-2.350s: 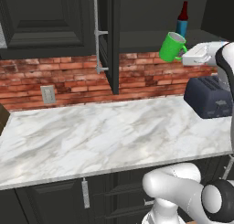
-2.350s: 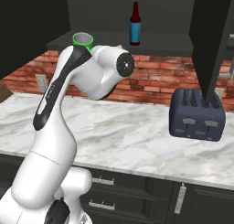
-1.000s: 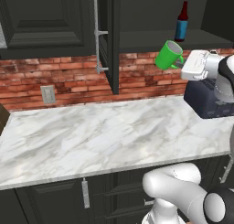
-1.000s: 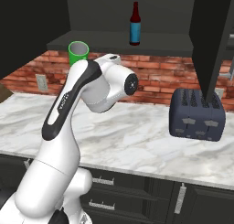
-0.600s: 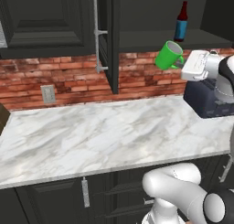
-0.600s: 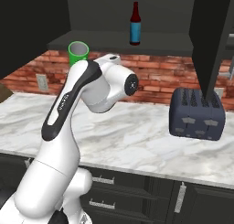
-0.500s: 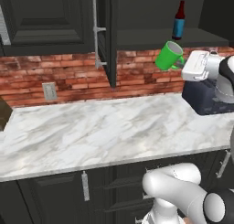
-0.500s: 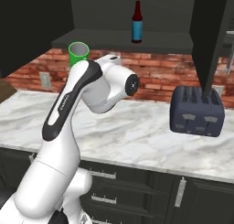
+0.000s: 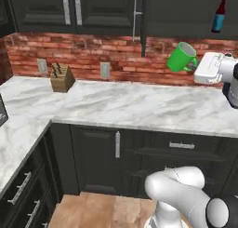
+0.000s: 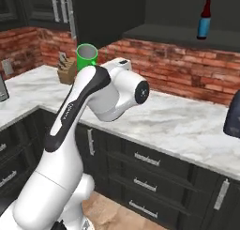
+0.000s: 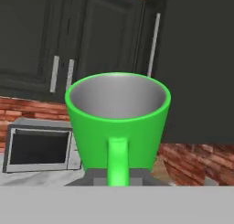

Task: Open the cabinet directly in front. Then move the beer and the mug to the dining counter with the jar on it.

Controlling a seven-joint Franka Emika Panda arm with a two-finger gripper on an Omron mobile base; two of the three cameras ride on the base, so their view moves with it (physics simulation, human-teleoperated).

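Since rolling back and turning away from the tabletop, seems to be heading off to find the dining counter. Tool still clenched tight on the handle of the green mug, held up in the air at 2 o'clock in the left base view. Beer left standing in the open cabinet at 1 o'clock, blue label too small to read.

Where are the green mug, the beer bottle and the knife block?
green mug [image 9: 181,57]: left base view, its side wall.
beer bottle [image 10: 203,22]: right base view, its blue label.
knife block [image 9: 62,79]: left base view, its front face.
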